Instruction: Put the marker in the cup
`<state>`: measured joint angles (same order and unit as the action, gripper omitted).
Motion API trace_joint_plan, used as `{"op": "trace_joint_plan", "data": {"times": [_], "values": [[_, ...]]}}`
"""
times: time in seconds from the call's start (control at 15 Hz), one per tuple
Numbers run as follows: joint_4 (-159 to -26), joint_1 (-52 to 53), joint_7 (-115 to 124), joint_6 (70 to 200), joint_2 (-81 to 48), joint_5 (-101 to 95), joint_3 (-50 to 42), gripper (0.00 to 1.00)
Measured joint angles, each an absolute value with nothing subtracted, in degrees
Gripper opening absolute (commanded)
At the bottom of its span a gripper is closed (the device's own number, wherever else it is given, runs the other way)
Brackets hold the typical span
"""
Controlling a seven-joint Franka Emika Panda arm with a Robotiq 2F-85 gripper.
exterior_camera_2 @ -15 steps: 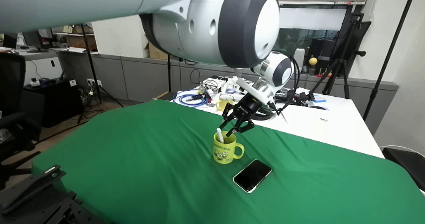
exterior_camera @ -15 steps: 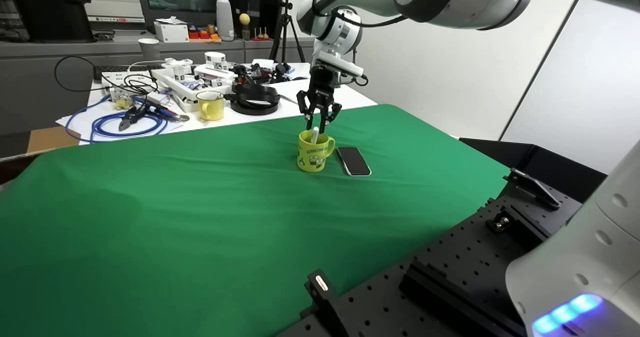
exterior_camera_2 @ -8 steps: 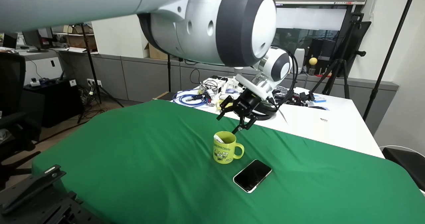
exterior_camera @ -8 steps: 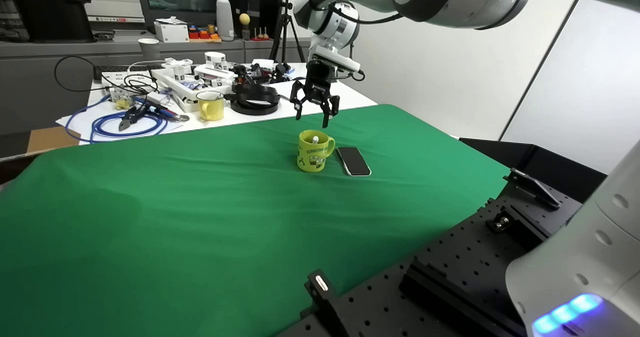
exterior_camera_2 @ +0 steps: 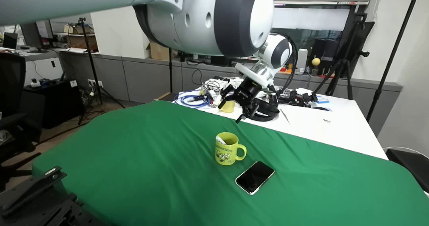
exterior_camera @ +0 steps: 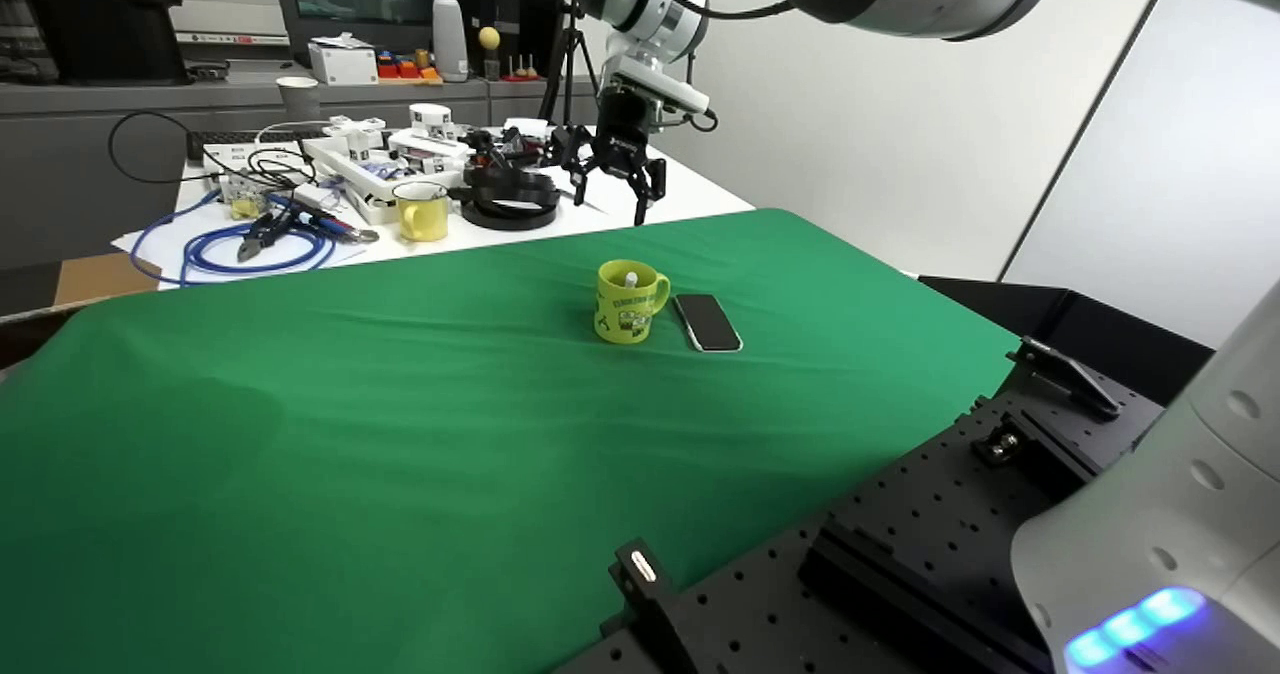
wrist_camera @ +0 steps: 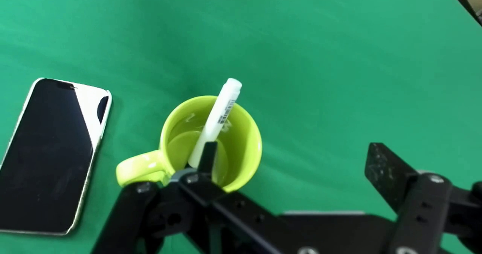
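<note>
The white marker leans inside the yellow-green cup, its upper end resting at the rim. Its lower end is partly covered by a finger in the wrist view. In both exterior views the cup stands upright on green cloth, and only the marker's top part shows above or within the mouth. My gripper is open, its fingers wide apart with nothing between them. Seen from outside, the gripper hangs above and behind the cup, apart from it.
A black-screened phone lies beside the cup's handle. On the white table behind are a yellow mug, a black coiled ring, blue cable and assorted parts. A black perforated base plate borders the cloth.
My gripper has spread its jaws from close around the marker's top and risen up and back from the cup. The marker has sunk lower and leans in the cup.
</note>
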<state>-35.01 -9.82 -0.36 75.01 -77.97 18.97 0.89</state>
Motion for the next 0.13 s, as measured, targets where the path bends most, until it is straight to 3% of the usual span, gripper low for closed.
{"op": "trace_joint_plan", "data": {"times": [0.13], "values": [[-35.0, -9.8, -0.4, 74.9, -77.9, 19.0, 0.9, 1.0]]}}
